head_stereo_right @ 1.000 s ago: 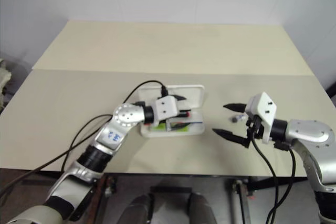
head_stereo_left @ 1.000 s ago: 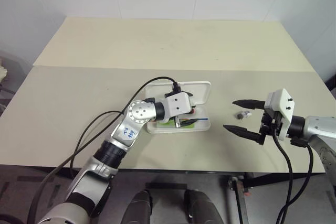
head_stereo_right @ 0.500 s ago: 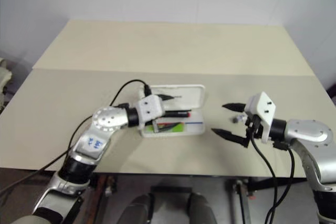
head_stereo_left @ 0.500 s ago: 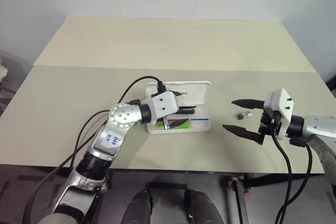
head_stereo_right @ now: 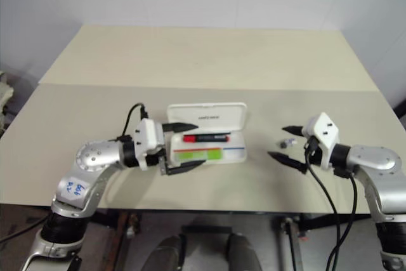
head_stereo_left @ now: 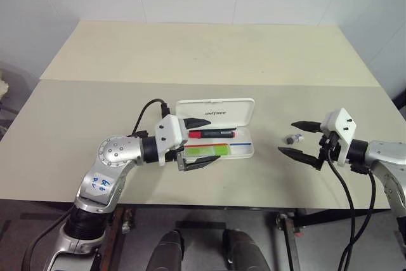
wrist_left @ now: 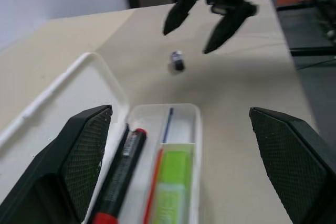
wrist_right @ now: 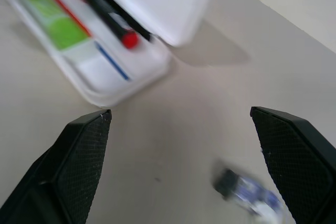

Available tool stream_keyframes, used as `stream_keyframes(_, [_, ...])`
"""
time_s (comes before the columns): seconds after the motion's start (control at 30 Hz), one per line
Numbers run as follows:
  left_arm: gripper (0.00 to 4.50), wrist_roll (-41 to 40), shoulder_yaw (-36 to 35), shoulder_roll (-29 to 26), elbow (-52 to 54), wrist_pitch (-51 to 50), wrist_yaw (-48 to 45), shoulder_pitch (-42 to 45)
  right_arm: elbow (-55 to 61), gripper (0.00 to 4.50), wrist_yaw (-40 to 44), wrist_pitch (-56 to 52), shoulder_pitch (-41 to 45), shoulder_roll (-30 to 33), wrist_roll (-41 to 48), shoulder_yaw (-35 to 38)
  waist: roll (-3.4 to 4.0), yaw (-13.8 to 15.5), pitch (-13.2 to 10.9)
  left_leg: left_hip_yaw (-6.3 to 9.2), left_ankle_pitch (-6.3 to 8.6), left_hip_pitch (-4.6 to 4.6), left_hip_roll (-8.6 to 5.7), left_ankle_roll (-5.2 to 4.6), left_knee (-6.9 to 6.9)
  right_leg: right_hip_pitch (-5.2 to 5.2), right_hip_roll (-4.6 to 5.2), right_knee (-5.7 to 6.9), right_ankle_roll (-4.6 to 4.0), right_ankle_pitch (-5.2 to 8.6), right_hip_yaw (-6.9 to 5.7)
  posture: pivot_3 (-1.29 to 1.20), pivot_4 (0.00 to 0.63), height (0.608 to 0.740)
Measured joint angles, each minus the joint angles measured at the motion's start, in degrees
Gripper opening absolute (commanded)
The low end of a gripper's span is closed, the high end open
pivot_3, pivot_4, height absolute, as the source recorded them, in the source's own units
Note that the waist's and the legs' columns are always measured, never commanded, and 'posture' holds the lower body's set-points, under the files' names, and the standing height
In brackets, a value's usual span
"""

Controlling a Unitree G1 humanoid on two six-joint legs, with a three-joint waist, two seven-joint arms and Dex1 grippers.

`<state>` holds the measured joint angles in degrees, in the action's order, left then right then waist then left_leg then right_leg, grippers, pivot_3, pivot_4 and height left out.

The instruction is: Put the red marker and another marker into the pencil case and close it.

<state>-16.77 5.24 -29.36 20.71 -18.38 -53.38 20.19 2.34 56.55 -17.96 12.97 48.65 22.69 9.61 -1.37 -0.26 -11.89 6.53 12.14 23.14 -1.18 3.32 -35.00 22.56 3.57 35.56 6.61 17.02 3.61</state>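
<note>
**A red marker and green sticky tabs lying in the open pencil case, both grippers spread wide and holding nothing**

One pale table [head_stereo_left: 82,112] is carrying everything, and near the middle of its front half the pencil case [head_stereo_left: 247,149] is sitting open, its white lid [head_stereo_left: 216,112] lying back flat toward twelve o'clock. The case's long axis is running from nine o'clock to three o'clock across the table.

The left gripper [head_stereo_left: 198,143] is hovering over the case's nine o'clock end, its black fingers [head_stereo_left: 195,122] splayed wide and pointing toward three o'clock, with nothing between them. From that gripper, the tray is stretching away toward three o'clock. The right gripper [head_stereo_left: 298,138] is hanging well apart from the case at its three o'clock side, jaws likewise gaping and empty, pointing toward nine o'clock at the case.

A pack of sticky tabs is lying flat in the tray's front half, its green body running along the case's length, just beside the left gripper's lower finger. The red marker [head_stereo_left: 212,135] is resting in the tray's rear half, against the hinge side, parallel to the sticky tabs, its red end pointing toward nine o'clock and partly tucked behind the left gripper.

A small dark and pale object [head_stereo_left: 293,138] is lying on the table between the case and the right gripper, close to that gripper's fingertips.
</note>
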Motion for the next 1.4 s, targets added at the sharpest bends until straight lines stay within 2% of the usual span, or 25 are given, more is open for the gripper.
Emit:
stream_keyframes(0.13, [4.45, -0.8, -1.5, -2.1, -0.4, 2.0, -1.4, -1.7, -2.9, 4.5, -2.0, 0.9, 0.1, -0.5, -2.1, 0.0, 0.01, 0.1, 0.0, 0.0, 0.0, 0.0, 0.0, 0.0, -0.01, 0.0, 0.01, 0.0, -0.08, 0.05, 0.01, 0.0, 0.15, 0.74])
stream_keyframes(0.47, [4.45, -5.2, -4.9, -1.4, -4.2, 12.1, -5.1, -1.5, -9.3, 4.5, -9.8, 1.8, 1.7, -5.5, -7.0, -0.4, 0.04, 0.0, 0.0, -0.03, 0.0, 0.0, -0.01, -0.01, 0.0, 0.01, 0.01, -0.01, -0.1, 0.04, 0.03, 0.0, 0.15, 0.74])
stream_keyframes(0.8, [4.45, -11.0, -7.7, -3.8, -5.3, 12.8, -9.8, -3.9, -12.7, 4.5, -13.8, 1.6, 2.0, -8.6, -9.2, -0.4, 0.08, -0.1, 0.0, -0.04, -0.01, -0.04, 0.0, -0.01, -0.01, 0.0, 0.0, 0.03, -0.12, 0.04, 0.06, 0.0, 0.15, 0.74])
stream_keyframes(1.17, [4.45, -11.4, -9.4, -5.0, -5.8, 13.3, -10.5, -4.0, -13.9, 4.5, -16.4, -1.1, 4.2, -11.0, -9.6, -0.5, 0.07, -0.9, 0.0, -0.19, -0.17, -0.12, 0.01, -0.19, -0.04, -0.11, 0.01, -0.02, -0.41, -0.05, 0.16, 0.0, 0.15, 0.74])
stream_keyframes(1.33, [4.5, -11.4, -10.0, -5.3, -6.1, 13.7, -10.5, -3.2, -13.4, 2.92, -16.5, -6.1, 5.4, -11.0, -9.5, -2.1, -0.19, -1.3, 0.1, -0.23, -0.24, -0.32, 0.06, -0.27, -0.04, -0.33, 0.02, -0.13, -0.5, -0.15, 0.16, 0.0, 0.15, 0.74])
stream_keyframes(1.4, [4.5, -11.4, -10.1, -5.3, -6.4, 13.9, -10.5, -3.1, -13.1, 2.25, -16.5, -7.3, 5.3, -11.1, -9.5, -2.4, -0.22, -1.3, 0.1, -0.23, -0.19, -0.62, 0.19, -0.21, -0.02, -0.92, 0.01, -0.73, -0.61, -0.33, 0.03, 0.0, 0.15, 0.74])
